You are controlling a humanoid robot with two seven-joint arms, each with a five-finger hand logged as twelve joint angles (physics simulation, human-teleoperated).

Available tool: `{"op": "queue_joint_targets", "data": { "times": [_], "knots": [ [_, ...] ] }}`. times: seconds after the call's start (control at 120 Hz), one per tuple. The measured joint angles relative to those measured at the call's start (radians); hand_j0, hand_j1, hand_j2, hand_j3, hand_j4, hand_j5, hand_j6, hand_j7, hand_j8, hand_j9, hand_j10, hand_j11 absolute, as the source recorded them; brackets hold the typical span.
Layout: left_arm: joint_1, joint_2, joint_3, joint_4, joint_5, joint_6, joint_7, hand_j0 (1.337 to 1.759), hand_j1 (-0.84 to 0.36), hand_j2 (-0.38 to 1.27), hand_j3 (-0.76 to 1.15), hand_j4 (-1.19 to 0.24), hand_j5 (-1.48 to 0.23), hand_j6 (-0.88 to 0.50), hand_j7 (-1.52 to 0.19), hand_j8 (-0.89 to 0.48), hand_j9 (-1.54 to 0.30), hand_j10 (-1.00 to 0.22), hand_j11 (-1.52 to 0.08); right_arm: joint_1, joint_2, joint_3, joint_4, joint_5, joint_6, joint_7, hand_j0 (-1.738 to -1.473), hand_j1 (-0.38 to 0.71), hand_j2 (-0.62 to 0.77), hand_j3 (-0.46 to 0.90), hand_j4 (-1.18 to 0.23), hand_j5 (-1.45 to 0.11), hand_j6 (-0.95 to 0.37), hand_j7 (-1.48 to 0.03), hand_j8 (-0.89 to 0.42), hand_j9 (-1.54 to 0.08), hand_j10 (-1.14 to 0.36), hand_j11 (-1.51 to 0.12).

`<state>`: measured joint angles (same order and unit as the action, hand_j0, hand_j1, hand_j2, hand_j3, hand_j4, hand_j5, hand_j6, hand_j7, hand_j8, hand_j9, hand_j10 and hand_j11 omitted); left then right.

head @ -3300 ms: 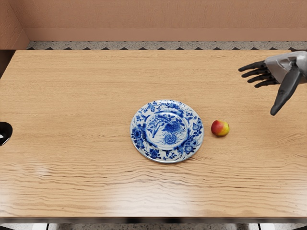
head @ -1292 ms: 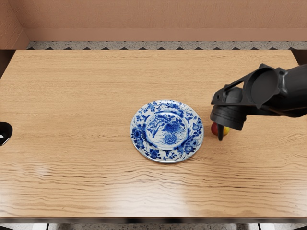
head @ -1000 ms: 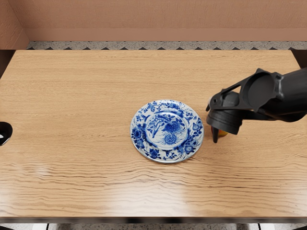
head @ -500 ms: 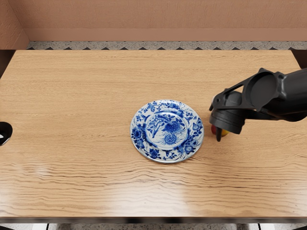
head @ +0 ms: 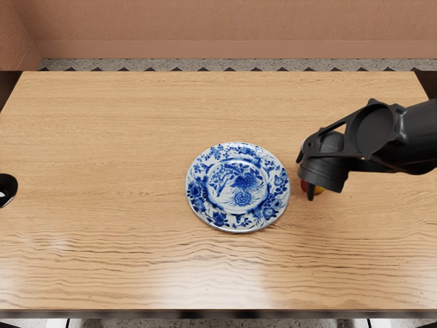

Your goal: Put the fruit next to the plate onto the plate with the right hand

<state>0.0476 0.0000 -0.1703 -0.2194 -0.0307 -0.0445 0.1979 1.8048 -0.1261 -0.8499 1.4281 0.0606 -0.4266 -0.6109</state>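
Red and yellow slivers are all that shows of the fruit (head: 319,188), which sits on the bench (head: 102,137) just beside the right rim of the blue-patterned plate (head: 237,186), not on it. A few seconds back it lay in plain sight, with the right robot hand (head: 321,171) well away at the far right. That hand has since come down directly over it and has barely shifted in the last second. The grasp is probably under way, but the wrist hides whether the hand has closed on the fruit, so that cannot be told. A dark part at the bench's left edge (head: 5,189), likely the left arm, rests.
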Motion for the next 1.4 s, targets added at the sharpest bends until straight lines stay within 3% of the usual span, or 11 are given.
{"op": "queue_joint_targets", "data": {
  "times": [0.442, 0.55, 0.675, 0.817, 0.95, 0.967, 1.125, 1.4],
  "knots": [
    [0.000, 0.000, 0.000, 0.000, 0.000, 0.000, 0.000, 1.658, 0.35, 0.00, 0.00, 0.00, 0.00, 0.00, 0.00, 0.00, 0.00, 0.00, 0.00, -0.020, 0.004, -0.007, -0.006, 0.001, -0.030, 0.000, -1.658, 0.04, -0.06, 0.00, -0.33, -0.43, -0.33, -0.43, -0.33, -0.43, -0.33, -0.43],
    [0.000, 0.000, 0.000, 0.000, 0.000, 0.000, 0.000, 1.658, 0.35, 0.00, 0.00, 0.00, 0.00, 0.00, 0.00, 0.00, 0.00, 0.00, 0.00, -0.029, -0.003, 0.001, -0.006, 0.002, -0.034, 0.000, -1.658, 0.20, -0.08, 0.00, -0.46, -0.60, -0.46, -0.60, -0.44, -0.60, -0.46, -0.60],
    [0.000, 0.000, 0.000, 0.000, 0.000, 0.000, 0.000, 1.658, 0.35, 0.00, 0.00, 0.00, 0.00, 0.00, 0.00, 0.00, 0.00, 0.00, 0.00, -0.041, -0.022, 0.019, -0.006, 0.001, -0.032, -0.001, -1.651, 0.26, 0.08, 0.00, -0.62, -0.81, -0.41, -0.80, -0.34, -0.82, -0.53, -0.82],
    [0.000, 0.000, 0.000, 0.000, 0.000, 0.000, 0.000, 1.658, 0.35, 0.00, 0.00, 0.00, 0.00, 0.00, 0.00, 0.00, 0.00, 0.00, 0.00, -0.045, -0.047, 0.030, -0.006, 0.005, -0.027, 0.001, -1.653, 0.26, 0.35, 0.00, -0.70, -0.95, -0.48, -0.93, -0.40, -0.96, -0.62, -0.96],
    [0.000, 0.000, 0.000, 0.000, 0.000, 0.000, 0.000, 1.658, 0.35, 0.00, 0.00, 0.00, 0.00, 0.00, 0.00, 0.00, 0.00, 0.00, 0.00, -0.047, -0.107, 0.051, -0.012, 0.005, -0.024, 0.001, -1.655, 0.27, 0.48, 0.00, -0.74, -1.03, -0.51, -0.99, -0.43, -1.04, -0.67, -1.04],
    [0.000, 0.000, 0.000, 0.000, 0.000, 0.000, 0.000, 1.658, 0.35, 0.00, 0.00, 0.00, 0.00, 0.00, 0.00, 0.00, 0.00, 0.00, 0.00, -0.047, -0.114, 0.054, -0.015, 0.005, -0.022, 0.002, -1.656, 0.28, 0.55, 0.00, -0.74, -1.04, -0.50, -0.99, -0.44, -1.05, -0.68, -1.05],
    [0.000, 0.000, 0.000, 0.000, 0.000, 0.000, 0.000, 1.658, 0.35, 0.00, 0.00, 0.00, 0.00, 0.00, 0.00, 0.00, 0.00, 0.00, 0.00, -0.059, -0.172, 0.078, -0.065, 0.004, 0.015, 0.002, -1.657, 0.32, 0.56, 0.00, -0.76, -1.07, -0.46, -1.03, -0.40, -1.07, -0.66, -1.08],
    [0.000, 0.000, 0.000, 0.000, 0.000, 0.000, 0.000, 1.658, 0.35, 0.00, 0.00, 0.00, 0.00, 0.00, 0.00, 0.00, 0.00, 0.00, 0.00, -0.103, -0.284, 0.304, -0.088, -0.006, 0.148, 0.002, -1.658, 0.37, 0.63, 0.00, -0.81, -1.18, -0.39, -1.10, -0.36, -1.16, -0.78, -1.17]
  ]
}}
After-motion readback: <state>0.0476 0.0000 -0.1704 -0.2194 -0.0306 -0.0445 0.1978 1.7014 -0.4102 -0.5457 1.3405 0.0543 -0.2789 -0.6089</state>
